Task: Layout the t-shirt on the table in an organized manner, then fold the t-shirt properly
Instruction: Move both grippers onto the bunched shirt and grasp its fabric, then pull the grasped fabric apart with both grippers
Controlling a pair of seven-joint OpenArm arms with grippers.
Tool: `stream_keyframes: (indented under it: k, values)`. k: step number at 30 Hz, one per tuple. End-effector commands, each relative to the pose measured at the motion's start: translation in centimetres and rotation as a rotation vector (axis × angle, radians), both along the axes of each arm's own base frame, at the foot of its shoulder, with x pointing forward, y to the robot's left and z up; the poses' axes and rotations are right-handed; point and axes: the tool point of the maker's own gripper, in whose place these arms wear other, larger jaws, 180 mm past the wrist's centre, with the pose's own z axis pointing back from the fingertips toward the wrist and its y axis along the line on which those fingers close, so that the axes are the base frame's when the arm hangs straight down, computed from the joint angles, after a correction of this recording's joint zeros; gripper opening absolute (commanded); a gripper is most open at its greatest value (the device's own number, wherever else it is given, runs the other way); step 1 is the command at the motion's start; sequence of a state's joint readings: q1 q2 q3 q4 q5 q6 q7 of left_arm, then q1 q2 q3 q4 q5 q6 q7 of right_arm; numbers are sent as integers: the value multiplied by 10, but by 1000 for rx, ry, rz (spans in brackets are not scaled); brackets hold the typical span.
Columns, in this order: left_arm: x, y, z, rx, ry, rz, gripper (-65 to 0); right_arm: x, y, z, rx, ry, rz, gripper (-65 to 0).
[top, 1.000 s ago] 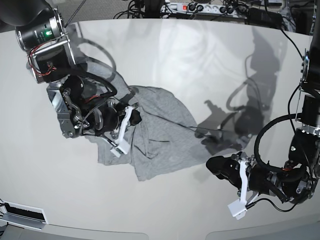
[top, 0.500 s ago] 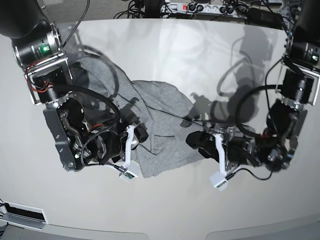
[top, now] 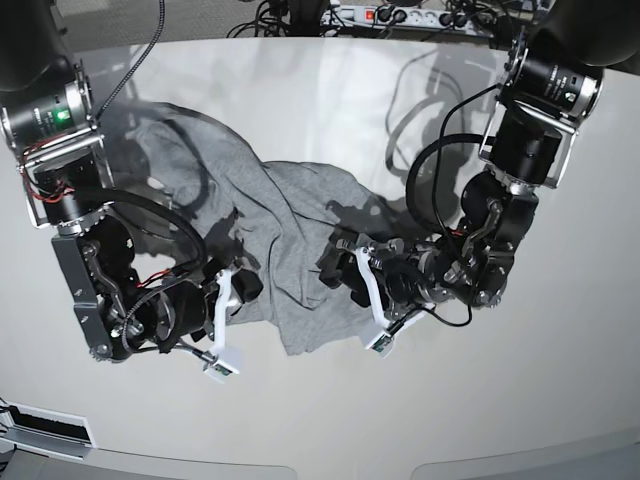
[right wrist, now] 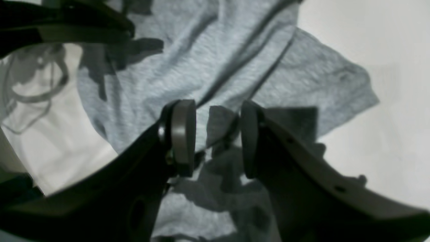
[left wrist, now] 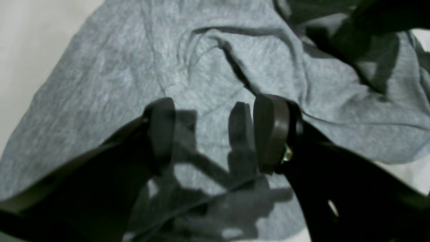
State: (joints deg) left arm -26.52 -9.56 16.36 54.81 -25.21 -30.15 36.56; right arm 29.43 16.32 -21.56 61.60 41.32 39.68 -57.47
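t-shirt crumpled on table | below both fingers | left fingers apart | right fingers apart

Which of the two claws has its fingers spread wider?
The left claw, on the right in the base view: its fingers stand wider apart over the shirt than those of the right claw.

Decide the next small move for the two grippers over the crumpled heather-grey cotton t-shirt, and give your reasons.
Probably lower both and pinch cloth. The left gripper and right gripper hang open over the heather-grey cotton t-shirt, gripping nothing, and it lies bunched and creased on the glossy off-white table.
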Motion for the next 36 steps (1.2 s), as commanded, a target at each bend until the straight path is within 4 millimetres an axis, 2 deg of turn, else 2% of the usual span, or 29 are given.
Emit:
stream_keyframes:
  k: [1, 3, 6, 8, 12, 14, 15, 19, 24, 29, 30, 32, 33, 34, 36]
  values:
    - [15, -5, 15, -43, -42, 19, -273, 16, -8, 19, 10, -55, -9, -397]
    - [18, 0, 6, -44, -29, 69, -297, 17, -18, 19, -6, -57, -20, -397]
    - [19, 7, -3, -31, -37, 93, -393, 18, -28, 19, -17, -58, -34, -397]
    - [21, 7, -3, -37, -47, 98, -434, 18, -32, 20, -7, -53, -41, -397]
    - [24, 5, 1, -51, -61, 101, -533, 17, -29, 26, 42, -46, -49, -397]
    - [25, 2, 3, -60, -69, 101, -633, 17, -26, 28, 59, -43, -49, -397]
    - [26, 2, 4, -62, -69, 101, -650, 17, -26, 28, 62, -43, -49, -397]
    - [29, -2, 13, -75, -60, 94, -650, 17, -26, 28, 61, -44, -50, -397]
    - [40, -6, 35, -55, -97, 61, -650, 17, -26, 28, 60, -43, -50, -397]
    - [50, -2, 38, -62, -139, 127, -650, 17, -26, 28, 61, -43, -50, -397]
    - [50, -2, 37, -56, -157, 125, -599, 17, -26, 28, 61, -43, -50, -397]
    - [50, -2, 31, -26, -183, 115, -432, 17, -26, 27, 60, -43, -50, -397]
    - [50, -3, 28, -19, -190, 114, -373, 16, -27, 27, 57, -39, -48, -397]
    - [50, -4, 24, -22, -191, 118, -351, 15, -27, 26, 52, -35, -47, -397]
    - [51, 0, 14, -16, -187, 150, -351, 15, -27, 26, 50, -33, -46, -397]
